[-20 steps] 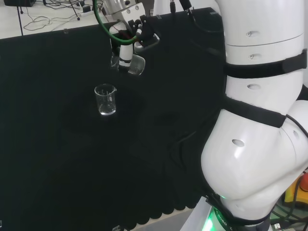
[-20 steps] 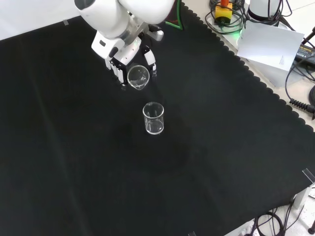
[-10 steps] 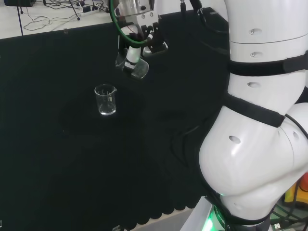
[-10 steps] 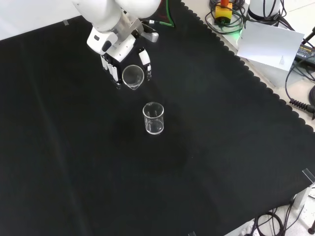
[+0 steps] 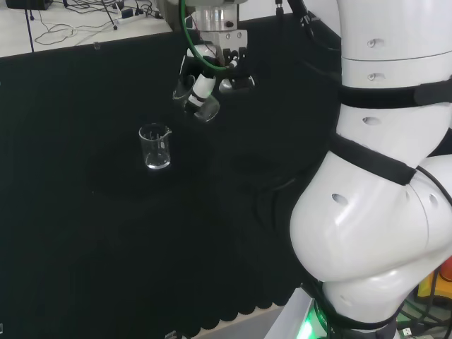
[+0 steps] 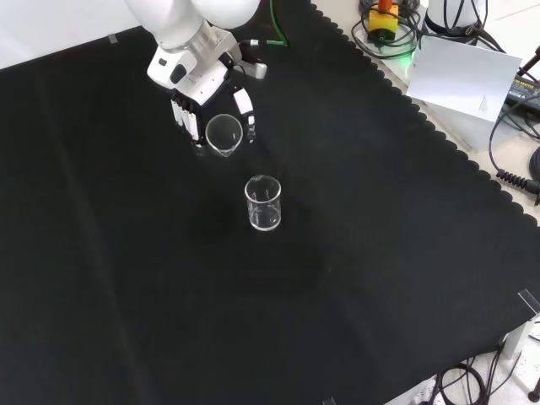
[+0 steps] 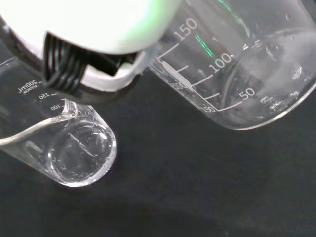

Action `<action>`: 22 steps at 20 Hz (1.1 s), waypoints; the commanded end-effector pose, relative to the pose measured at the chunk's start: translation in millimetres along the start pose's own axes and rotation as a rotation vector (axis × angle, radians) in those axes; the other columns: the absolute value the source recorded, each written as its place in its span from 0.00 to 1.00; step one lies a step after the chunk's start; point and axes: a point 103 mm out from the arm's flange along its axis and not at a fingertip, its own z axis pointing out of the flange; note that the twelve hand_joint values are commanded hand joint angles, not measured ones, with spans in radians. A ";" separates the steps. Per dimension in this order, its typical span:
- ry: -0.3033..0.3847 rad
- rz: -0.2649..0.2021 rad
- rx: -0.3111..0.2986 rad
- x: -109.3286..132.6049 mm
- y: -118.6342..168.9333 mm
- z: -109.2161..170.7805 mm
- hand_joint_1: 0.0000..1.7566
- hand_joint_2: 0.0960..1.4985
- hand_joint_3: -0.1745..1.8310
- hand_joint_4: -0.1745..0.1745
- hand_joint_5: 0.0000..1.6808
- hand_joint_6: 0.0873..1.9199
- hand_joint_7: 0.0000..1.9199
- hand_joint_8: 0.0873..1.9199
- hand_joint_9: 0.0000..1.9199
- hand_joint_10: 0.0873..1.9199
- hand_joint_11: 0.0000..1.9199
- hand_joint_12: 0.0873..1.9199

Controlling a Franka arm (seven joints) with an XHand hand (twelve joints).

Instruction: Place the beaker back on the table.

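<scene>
Table: black cloth (image 6: 380,253) over the whole top, scalloped along the right edge in the front view; cables and gear beyond that edge.
Beakers: two, both clear glass, printed scales plain in the wrist view.
Held beaker (image 6: 224,135): off the cloth, tilted, mouth turned toward the front camera; in the head view (image 5: 200,106) hanging tilted under the hand, toward the far edge of the table.
Standing beaker (image 6: 263,203): upright on the cloth, near the table's middle, spout at the rim; in the head view (image 5: 155,146) to the left of and below the held one, apart from it.
Hand (image 6: 194,84): black and white, fingers (image 6: 244,105) curled round the held beaker, clamped on it from both sides.
Arm: white links (image 5: 381,176) big at the right of the head view.
Wrist view: held beaker (image 7: 237,64) close and large, standing beaker (image 7: 74,148) beyond it, dark cloth between.
</scene>
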 end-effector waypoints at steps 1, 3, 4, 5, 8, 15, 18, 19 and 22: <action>0.106 -0.054 -0.069 -7.9 6.7 20.8 0.66 0.37 0.43 0.90 0.79 0.27 0.75 0.14 0.75 0.01 0.54 0.46; 0.143 -0.077 -0.077 -10.6 9.6 27.3 0.66 0.37 0.43 0.90 0.79 0.27 0.75 0.15 0.75 0.01 0.54 0.46; 0.160 -0.088 -0.076 -12.1 11.3 30.3 0.65 0.37 0.43 0.90 0.79 0.27 0.75 0.15 0.75 0.01 0.54 0.46; 0.168 -0.096 -0.075 -13.2 13.0 32.8 0.65 0.37 0.43 0.90 0.79 0.27 0.75 0.15 0.75 0.01 0.53 0.46; 0.198 -0.115 -0.069 -17.0 18.1 38.9 0.65 0.38 0.43 0.88 0.78 0.28 0.74 0.15 0.74 0.01 0.52 0.47; 0.277 -0.137 -0.052 -27.4 26.4 50.2 0.65 0.38 0.43 0.88 0.78 0.29 0.74 0.15 0.74 0.01 0.52 0.47; 0.308 -0.142 -0.056 -30.1 28.5 53.8 0.65 0.38 0.43 0.87 0.78 0.29 0.74 0.16 0.74 0.01 0.51 0.48; 0.326 -0.146 -0.058 -31.1 29.1 55.6 0.65 0.38 0.42 0.86 0.78 0.29 0.74 0.16 0.74 0.01 0.51 0.48; 0.362 -0.153 -0.069 -32.0 31.0 60.6 0.65 0.39 0.42 0.86 0.77 0.30 0.73 0.16 0.73 0.01 0.51 0.48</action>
